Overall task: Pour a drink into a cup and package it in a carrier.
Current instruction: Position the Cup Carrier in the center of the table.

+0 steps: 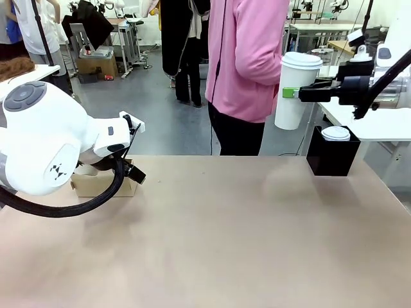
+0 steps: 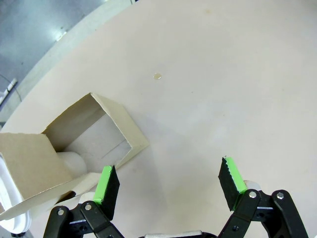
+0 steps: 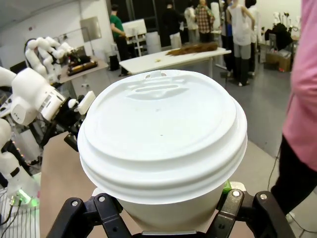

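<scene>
Right gripper point(image 1: 290, 93) is closed around a white paper cup point(image 1: 292, 112), one finger on each side of its wall below the lid point(image 3: 161, 129). The cup is upright and held in the air at the far right of the counter point(image 1: 225, 231), in front of a person in a pink top point(image 1: 247, 58). In the front view it hangs above and a little left of a black box point(image 1: 331, 157), which stands at the counter's far right edge with a white lid point(image 1: 336, 133) on top of it.

Left gripper point(image 2: 169, 181) is wide open and holds nothing. It points down at bare counter at the far left. Beside it lies the brown cardboard carrier point(image 2: 121, 121), resting on the counter by the left edge. Its open slot faces the wrist camera, and something white and rounded point(image 2: 72, 161) shows inside; what it is cannot be told. One green pad point(image 2: 106, 183) overlaps the carrier's near wall in the wrist view, and whether it touches the cardboard cannot be told. The other pad is over bare counter, well clear of the carrier.
</scene>
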